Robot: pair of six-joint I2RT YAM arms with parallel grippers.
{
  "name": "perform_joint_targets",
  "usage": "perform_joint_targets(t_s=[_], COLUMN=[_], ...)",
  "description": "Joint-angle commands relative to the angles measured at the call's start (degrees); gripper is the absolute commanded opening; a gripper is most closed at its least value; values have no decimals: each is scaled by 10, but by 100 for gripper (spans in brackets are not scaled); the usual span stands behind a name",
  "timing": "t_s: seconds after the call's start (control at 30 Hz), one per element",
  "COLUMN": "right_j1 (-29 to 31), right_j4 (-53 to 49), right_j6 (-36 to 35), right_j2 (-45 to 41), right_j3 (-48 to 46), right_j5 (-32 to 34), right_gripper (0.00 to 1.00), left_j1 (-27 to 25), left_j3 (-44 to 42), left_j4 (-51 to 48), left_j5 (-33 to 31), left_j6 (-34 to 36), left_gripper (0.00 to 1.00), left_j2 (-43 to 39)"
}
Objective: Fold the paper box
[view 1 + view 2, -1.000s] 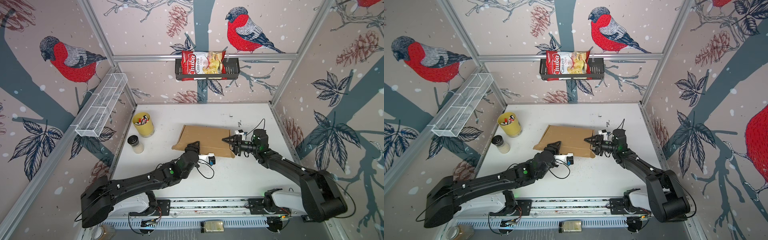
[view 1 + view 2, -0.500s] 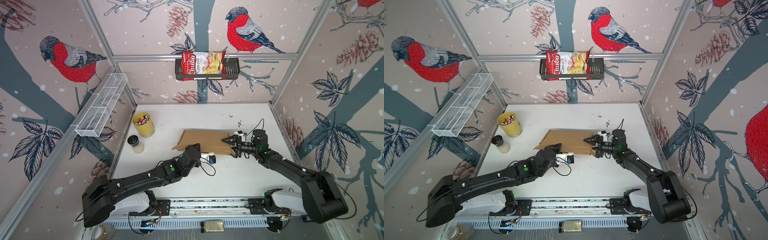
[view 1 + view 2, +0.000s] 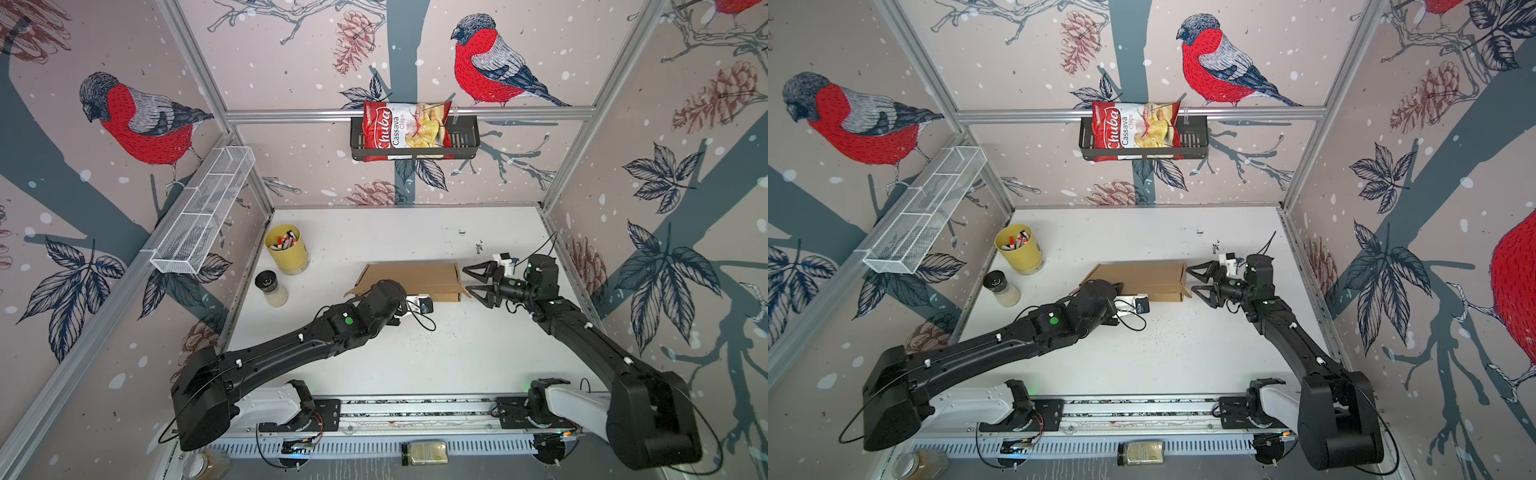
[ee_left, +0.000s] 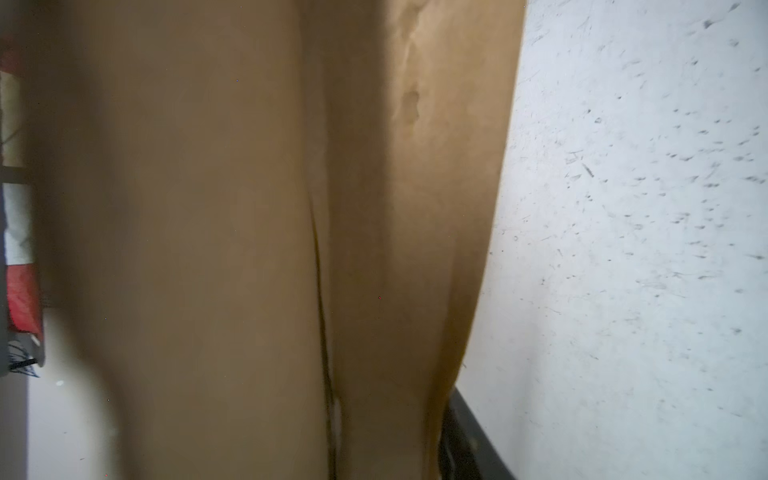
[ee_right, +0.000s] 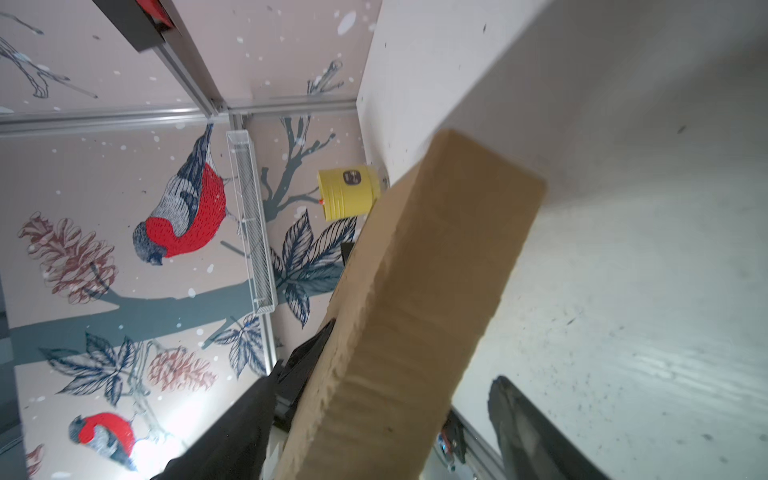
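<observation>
Box [image 3: 415,276] of brown cardboard, lying mid-table [image 3: 415,357]. Off box's left end, yellow cup [image 3: 286,249] and jar [image 3: 272,286]. At box's near left corner, left gripper [image 3: 1117,286] pressed close against cardboard; fingers hidden, open or closed impossible to tell. At box's right end, right gripper [image 3: 478,283] spread wide, end flap between its fingers [image 5: 528,428].

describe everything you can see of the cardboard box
The paper box is plain brown corrugated cardboard, unprinted, partly folded into a shallow long shape with a loose flap sticking out at its left end. It lies on the white table. The open right end effector straddles its right end; the left arm covers its near left corner, its gripper touching the cardboard.
</observation>
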Motion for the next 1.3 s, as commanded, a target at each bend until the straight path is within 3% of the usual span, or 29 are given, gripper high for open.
perform_joint_targets(t_s=[0.0, 0.27, 0.53, 0.97, 1.07, 1.27], right_j1=[-38, -87, -84, -67, -61, -48], right_j4=[-98, -130, -129, -131, -133, -150], right_j6=[-108, -160, -175, -185, -189, -219], right_j2=[-16, -32, -19, -31, -29, -32], right_j3=[21, 18, 3, -14, -13, 9], right_j5=[56, 126, 125, 137, 137, 149], right_gripper=[82, 81, 80, 78, 78, 78], left_j1=[0, 2, 21, 66, 73, 77], left_j3=[33, 155, 279, 348, 370, 404], left_j4=[-70, -251, -390, -405, -408, -401], left_j5=[45, 126, 210, 250, 246, 229], left_j6=[-41, -76, -81, -67, -65, -61], left_gripper=[37, 38, 40, 41, 47, 72], left_j2=[7, 72, 152, 274, 296, 321])
